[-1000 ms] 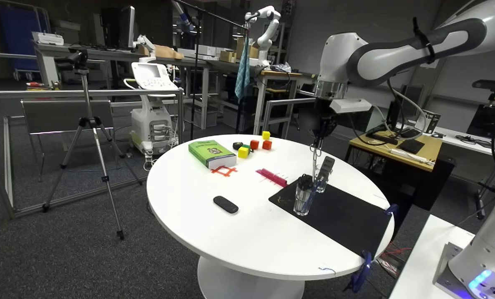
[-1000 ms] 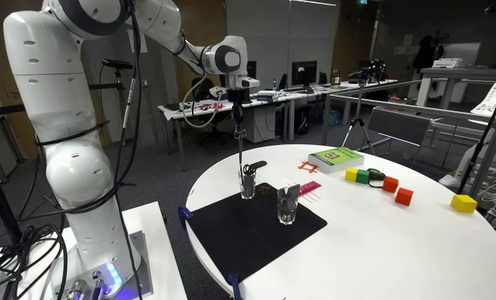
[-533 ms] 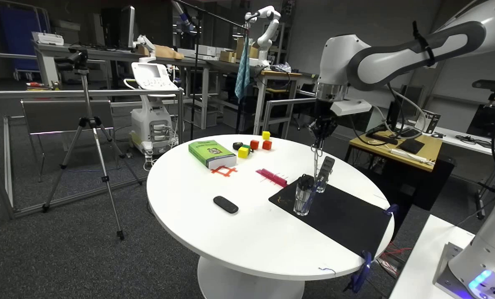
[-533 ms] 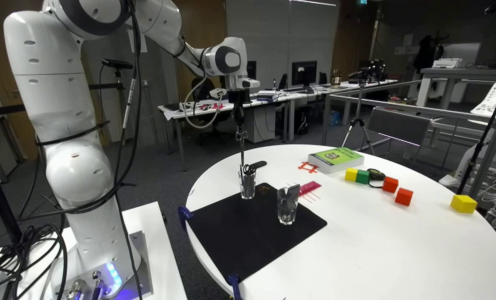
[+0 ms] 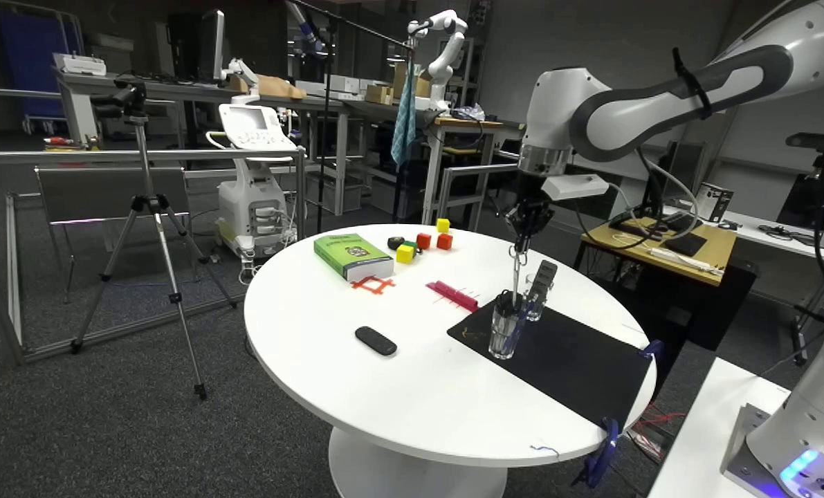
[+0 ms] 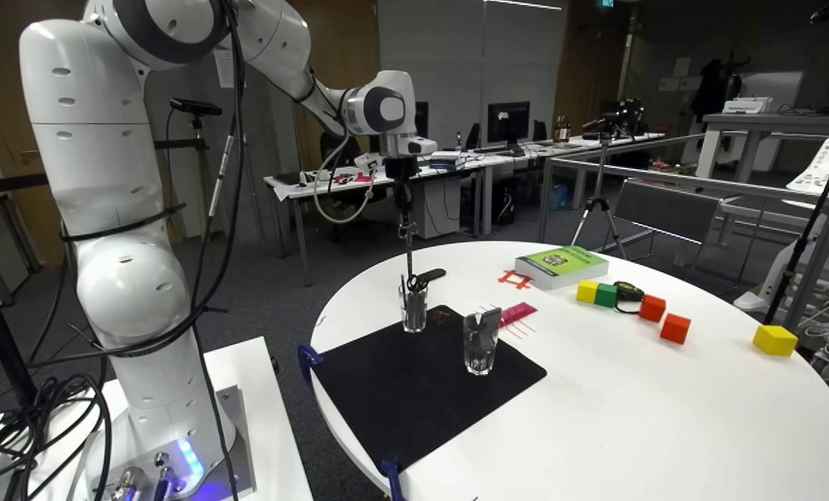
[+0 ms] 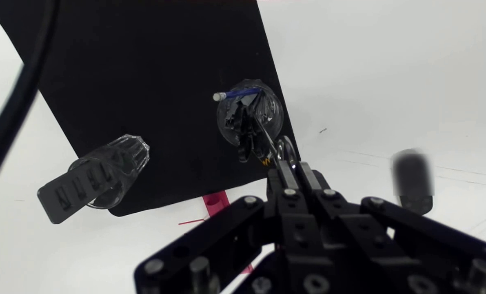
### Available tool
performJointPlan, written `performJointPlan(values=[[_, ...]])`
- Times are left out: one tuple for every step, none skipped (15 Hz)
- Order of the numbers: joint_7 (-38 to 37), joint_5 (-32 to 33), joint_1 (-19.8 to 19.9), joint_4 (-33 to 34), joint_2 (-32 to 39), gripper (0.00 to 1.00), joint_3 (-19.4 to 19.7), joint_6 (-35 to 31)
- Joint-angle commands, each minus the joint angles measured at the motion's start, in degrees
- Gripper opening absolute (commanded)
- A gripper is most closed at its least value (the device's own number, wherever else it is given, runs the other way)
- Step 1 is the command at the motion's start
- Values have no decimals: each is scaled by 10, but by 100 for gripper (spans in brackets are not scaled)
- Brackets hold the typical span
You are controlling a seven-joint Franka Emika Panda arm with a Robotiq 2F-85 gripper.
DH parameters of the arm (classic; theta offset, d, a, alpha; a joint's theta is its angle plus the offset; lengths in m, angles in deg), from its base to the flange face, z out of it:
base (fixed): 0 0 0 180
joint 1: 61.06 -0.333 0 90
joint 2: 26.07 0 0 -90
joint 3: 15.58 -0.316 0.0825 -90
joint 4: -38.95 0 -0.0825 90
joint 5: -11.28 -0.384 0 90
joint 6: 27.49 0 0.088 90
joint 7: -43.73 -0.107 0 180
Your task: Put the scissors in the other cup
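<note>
Slim metal scissors (image 7: 268, 139) hang from my gripper (image 7: 294, 162), which is shut on their ring handles. Blades down and nearly upright, the scissors (image 5: 516, 277) have their tips at the mouth of a clear cup (image 5: 501, 342); whether the tips are inside I cannot tell. That cup (image 7: 276, 111) also contains black handles (image 7: 245, 139) and a blue pen (image 7: 238, 93). A second clear cup (image 7: 132, 151) stands apart from it, a grey slab (image 7: 73, 192) leaning out of it. In an exterior view, my gripper (image 6: 406, 221) is above the cup (image 6: 414, 320) with the black handles.
Both cups stand on a black mat (image 6: 421, 390) clamped to the round white table. A flat black oval object (image 5: 376, 340), a magenta strip (image 5: 453, 296), a green book (image 5: 353, 256) and several coloured blocks lie on the table. A cable (image 7: 18, 102) crosses the wrist view.
My gripper has come down and shifted sideways with the scissors. Their tips have come a little lower at the mouth of the cup with the black handles. The cups have not moved.
</note>
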Motion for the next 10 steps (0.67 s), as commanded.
performJointPlan(values=[[13, 2, -2, -3, 4, 1, 1, -34], [14, 0, -3, -2, 7, 1, 2, -40], [18, -4, -3, -2, 9, 1, 1, -44], [21, -9, -3, -1, 10, 1, 1, -47], [29, -16, -3, -1, 11, 1, 1, -49], [37, -25, -2, -1, 11, 1, 0, -51], [45, -32, -2, -2, 11, 1, 0, -53], [51, -38, -3, -3, 10, 1, 0, -54], [58, -45, -3, -3, 10, 1, 0, -53], [62, -47, -3, -4, 10, 1, 0, -52]])
